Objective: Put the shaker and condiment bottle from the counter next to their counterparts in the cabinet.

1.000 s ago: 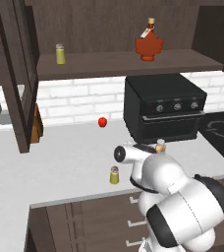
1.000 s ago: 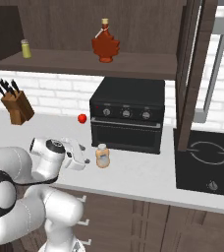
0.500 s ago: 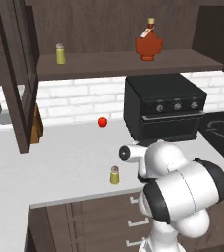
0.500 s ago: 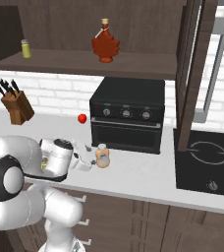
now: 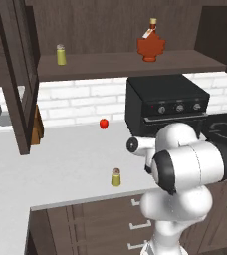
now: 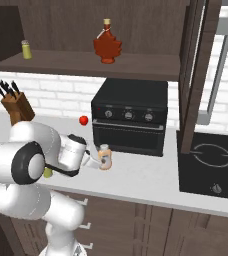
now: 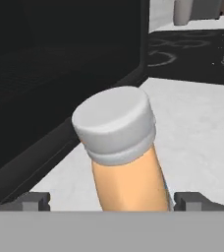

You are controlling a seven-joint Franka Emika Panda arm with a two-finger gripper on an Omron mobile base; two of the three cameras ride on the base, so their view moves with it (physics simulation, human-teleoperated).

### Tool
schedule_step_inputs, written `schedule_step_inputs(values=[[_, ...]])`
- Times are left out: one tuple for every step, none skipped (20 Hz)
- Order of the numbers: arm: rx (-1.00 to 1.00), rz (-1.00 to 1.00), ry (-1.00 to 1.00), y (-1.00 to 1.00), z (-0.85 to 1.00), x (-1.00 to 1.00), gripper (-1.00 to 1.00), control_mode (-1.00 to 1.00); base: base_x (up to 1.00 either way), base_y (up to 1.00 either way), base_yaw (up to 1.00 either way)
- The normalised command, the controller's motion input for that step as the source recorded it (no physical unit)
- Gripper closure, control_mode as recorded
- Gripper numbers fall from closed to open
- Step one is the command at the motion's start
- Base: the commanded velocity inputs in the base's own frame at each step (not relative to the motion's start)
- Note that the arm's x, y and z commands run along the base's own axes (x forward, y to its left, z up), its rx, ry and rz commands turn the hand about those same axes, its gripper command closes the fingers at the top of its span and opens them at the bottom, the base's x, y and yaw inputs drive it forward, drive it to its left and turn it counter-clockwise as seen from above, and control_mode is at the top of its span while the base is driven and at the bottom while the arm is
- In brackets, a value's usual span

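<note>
The bottle (image 7: 124,157) stands on the counter (image 6: 136,180) just before the oven (image 6: 131,117). Our gripper (image 7: 111,199) has swung in from the left over the last second, jaws wide either side of it, not yet clenched; closing comes next.

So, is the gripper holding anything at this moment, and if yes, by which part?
Nothing is held. The gripper is open, with the condiment bottle standing between its fingertips on the counter, its body level with them but not clamped.

Condiment bottle (image 7: 128,184) — pale orange, whitish-grey cap.
</note>
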Motion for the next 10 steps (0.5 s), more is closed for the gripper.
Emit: schedule_step_inputs(values=[[0.0, 0.0, 0.04, -0.22, -0.14, 0.38, -1.0, -1.0, 0.0, 0.0, 0.0], [0.0, 0.0, 0.03, -0.19, -0.19, 0.44, -1.0, -1.0, 0.0, 0.0, 0.0], [0.0, 0.0, 0.02, -0.21, -0.22, 0.44, -1.0, -1.0, 0.0, 0.0, 0.0], [0.0, 0.0, 0.03, -0.22, -0.24, 0.4, -1.0, -1.0, 0.0, 0.0, 0.0], [0.0, 0.0, 0.04, -0.24, -0.24, 0.36, -1.0, -1.0, 0.0, 0.0, 0.0], [0.0, 0.0, 0.04, -0.28, -0.21, 0.26, -1.0, -1.0, 0.0, 0.0, 0.0], [0.0, 0.0, 0.07, -0.21, -0.21, 0.19, 1.0, -1.0, 0.0, 0.0, 0.0], [0.0, 0.0, 0.09, -0.21, -0.16, 0.04, 1.0, -1.0, 0.0, 0.0, 0.0], [0.0, 0.0, 0.07, -0.29, -0.14, 0.0, 1.0, -1.0, 0.0, 0.0, 0.0], [0.0, 0.0, 0.01, -0.37, -0.15, -0.12, 1.0, -1.0, 0.0, 0.0, 0.0]])
